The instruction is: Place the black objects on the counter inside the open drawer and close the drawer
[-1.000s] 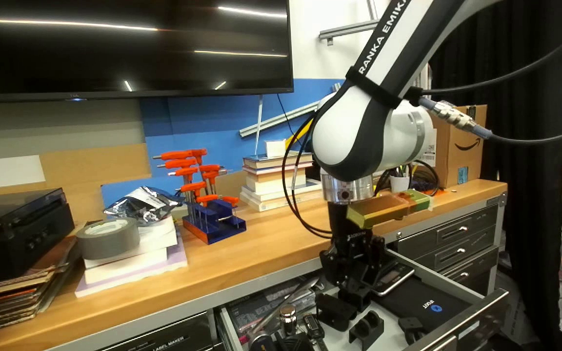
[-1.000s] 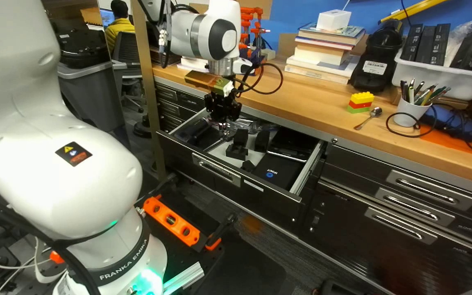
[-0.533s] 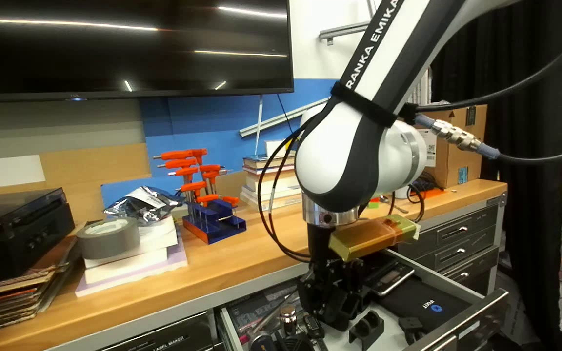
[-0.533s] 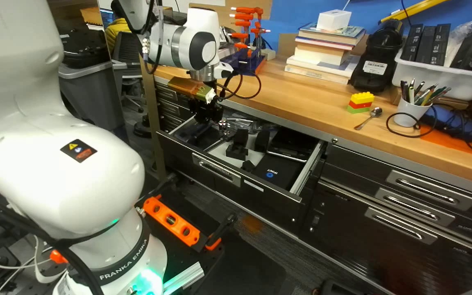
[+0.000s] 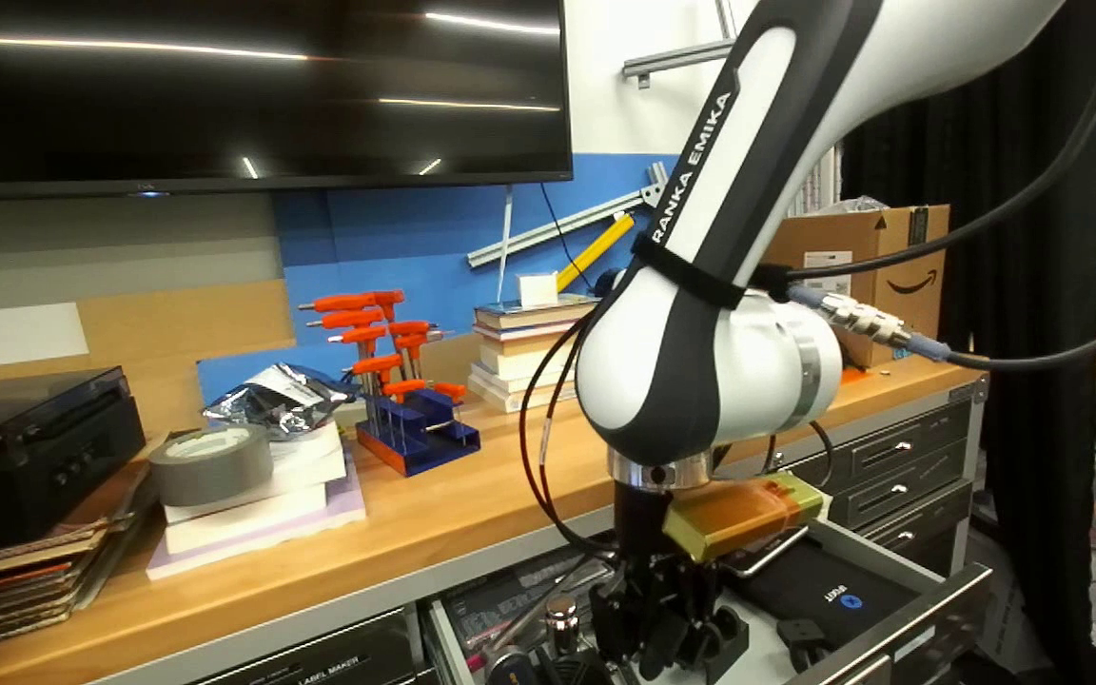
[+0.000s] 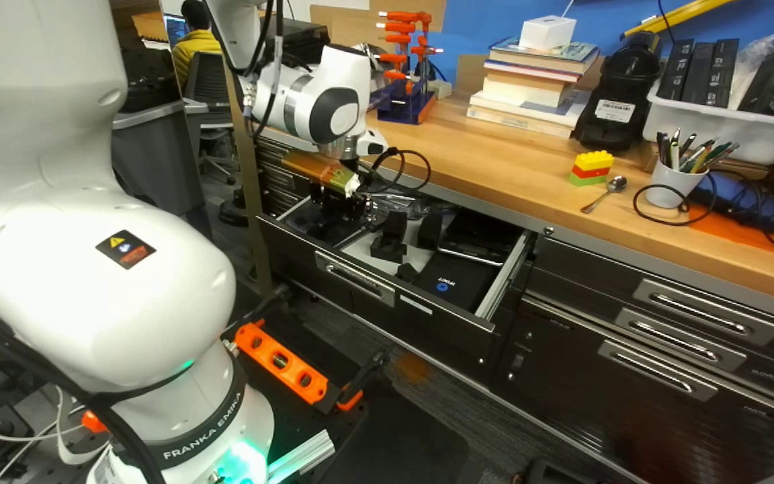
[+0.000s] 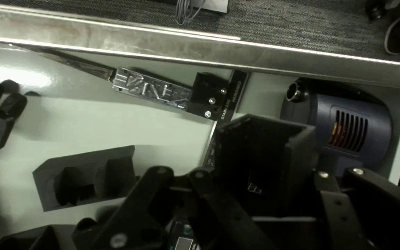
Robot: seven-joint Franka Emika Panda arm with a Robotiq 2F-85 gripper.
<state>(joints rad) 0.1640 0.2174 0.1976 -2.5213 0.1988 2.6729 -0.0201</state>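
Gripper [image 5: 655, 633] low over open drawer [image 5: 900, 623]

In an exterior view, wooden counter [image 5: 510, 476] behind it — a screen [image 5: 253, 100] above. In an exterior view, someone in yellow [image 6: 195, 47] far behind. Wrist view — it grips a boxy black piece [image 7: 264, 152], more black pieces [image 7: 85, 170] near it, carpet [image 7: 290, 26] beyond.

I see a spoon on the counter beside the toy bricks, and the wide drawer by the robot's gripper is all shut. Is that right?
Not quite: the wide drawer is open, not shut. Both exterior views show it sticking out, with black objects inside. The spoon is on the counter beside the toy bricks.
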